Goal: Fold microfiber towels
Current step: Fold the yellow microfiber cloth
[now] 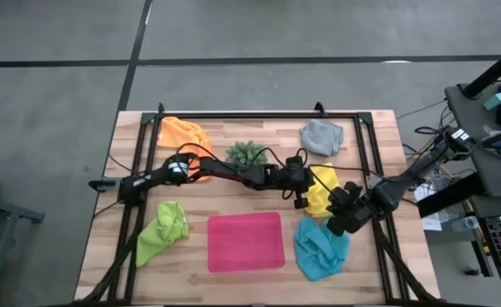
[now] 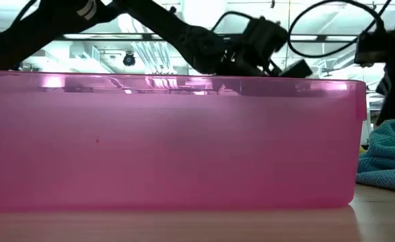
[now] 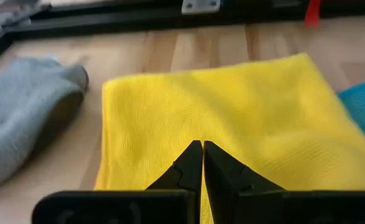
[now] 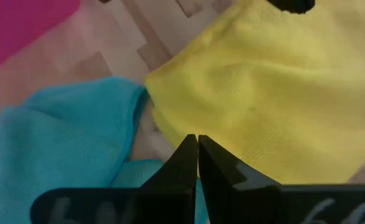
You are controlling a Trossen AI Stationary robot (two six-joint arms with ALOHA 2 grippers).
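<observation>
The yellow towel [image 1: 320, 192] lies loosely bunched on the table right of centre, in an uneven shape [image 3: 232, 112]. My left gripper [image 3: 202, 147] reaches across from the left and is shut, its tips over the towel's middle [image 1: 311, 188]. My right gripper [image 4: 197, 139], also shut, hangs over the yellow towel's near corner [image 4: 170, 87], beside the crumpled light blue towel [image 4: 64, 143]. Nothing shows between either pair of fingers. The grey towel [image 1: 322, 136], orange towel [image 1: 182, 134] and lime green towel [image 1: 163, 230] lie crumpled on the table. My left gripper's shut fingertips stand low over the yellow towel's top face [image 3: 201, 134], slanting down from the table's left. No cloth is pinched between them. I cannot tell whether they touch it. My right gripper points down over the towel's corner, and no touch shows.
A pink tray [image 1: 245, 241] sits near the front edge at the middle and fills the low view [image 2: 170, 141]. A small green plant [image 1: 247, 154] stands under the left arm. A black frame [image 1: 259, 113] runs along the table's far edge and both sides.
</observation>
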